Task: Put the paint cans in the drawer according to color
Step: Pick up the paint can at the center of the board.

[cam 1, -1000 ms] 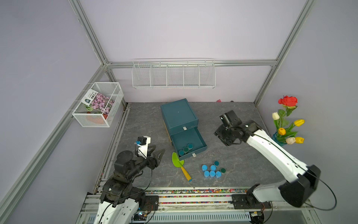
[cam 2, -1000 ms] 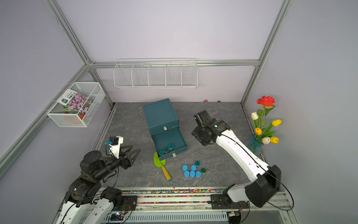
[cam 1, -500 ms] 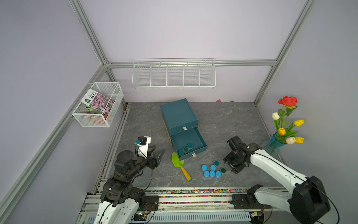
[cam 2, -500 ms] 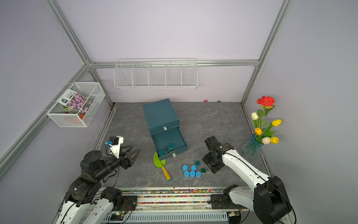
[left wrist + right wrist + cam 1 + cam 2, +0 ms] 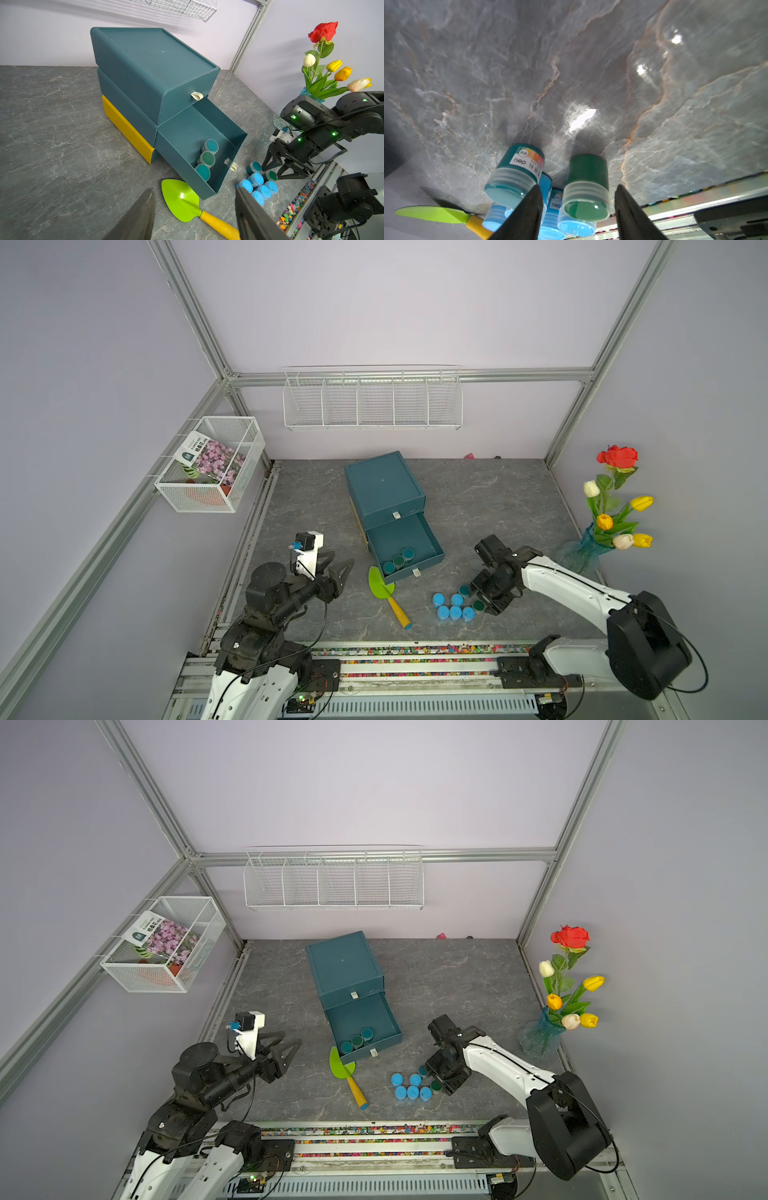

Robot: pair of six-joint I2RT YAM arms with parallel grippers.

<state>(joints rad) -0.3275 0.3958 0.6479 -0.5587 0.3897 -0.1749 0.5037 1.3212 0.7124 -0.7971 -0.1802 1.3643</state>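
Progress: partway. The middle drawer of the drawer unit stands pulled out w/ three dark jars in a row by its front wall. The top drawer and the yellow bottom drawer are shut, contents can't be told. No white jars in view.

Left on the bench: five light blue jars in a tight cluster, plus a teal jar and a green jar just beside it on the right arm's side, near the trowel. So at least seven to go. The blue ones prob. need another drawer opened.

Step in hand, as I read it: picking the green jar. The right end effector is low over it, fingers apart w/ the jar btwn them, not clamped. The wrist view shows a gap each side. The left end effector hangs over the bench well apart from the jars, fingers spread, holding nothing.

Vs 1 sec ago: the right arm was up beside the drawer unit. Half a sec ago it was nearing the cluster, and now it's down at it. Jars, trowel, drawer & left arm look unmoved.
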